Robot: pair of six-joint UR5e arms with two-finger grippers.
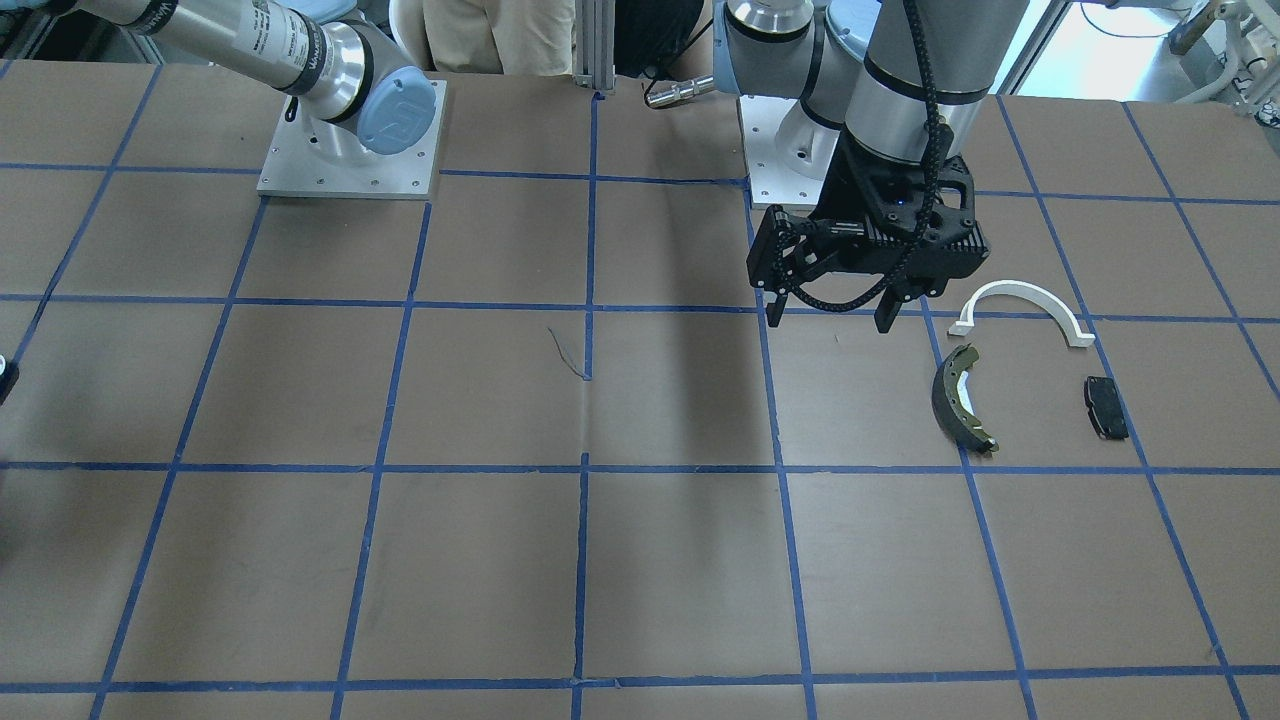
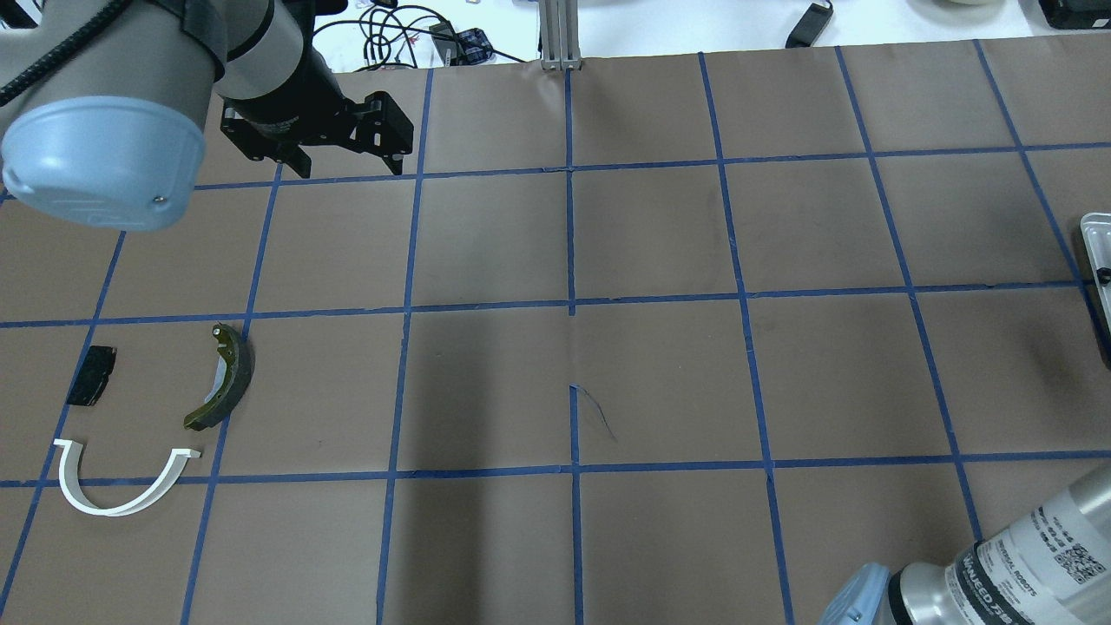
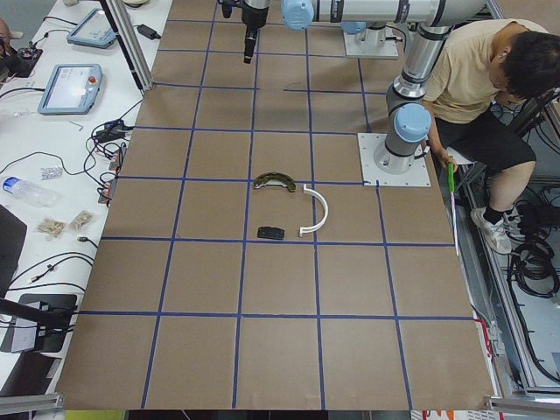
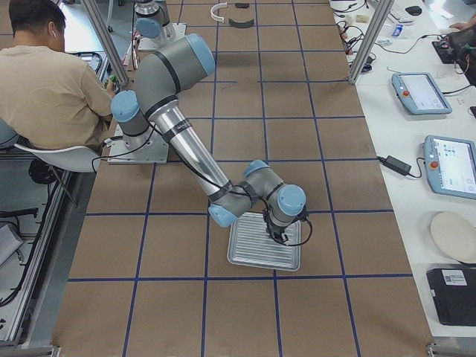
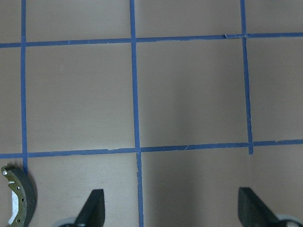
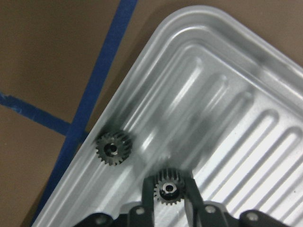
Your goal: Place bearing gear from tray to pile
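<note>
In the right wrist view my right gripper (image 6: pixel 168 183) has its fingers closed around a small dark bearing gear (image 6: pixel 168 189) on the ribbed metal tray (image 6: pixel 227 61). A second gear (image 6: pixel 112 149) lies near the tray's corner. The tray also shows in the exterior right view (image 4: pixel 249 256) and at the overhead view's right edge (image 2: pixel 1095 234). The pile is a white half-ring arch (image 1: pixel 1030 295), a dark brake shoe (image 1: pixel 950 395) and a black pad (image 1: pixel 1105 405). My left gripper (image 1: pixel 830 318) hangs open and empty above the table beside the pile, with the brake shoe's end (image 5: pixel 21 194) in its wrist view.
The table is brown paper with a blue tape grid (image 2: pixel 570 308). A seated person (image 3: pixel 481 87) is beside the robot's bases. Tablets and cables (image 4: pixel 450 160) lie on the side bench past the table's edge. Arm base plates (image 1: pixel 350 150) stand at the robot's side.
</note>
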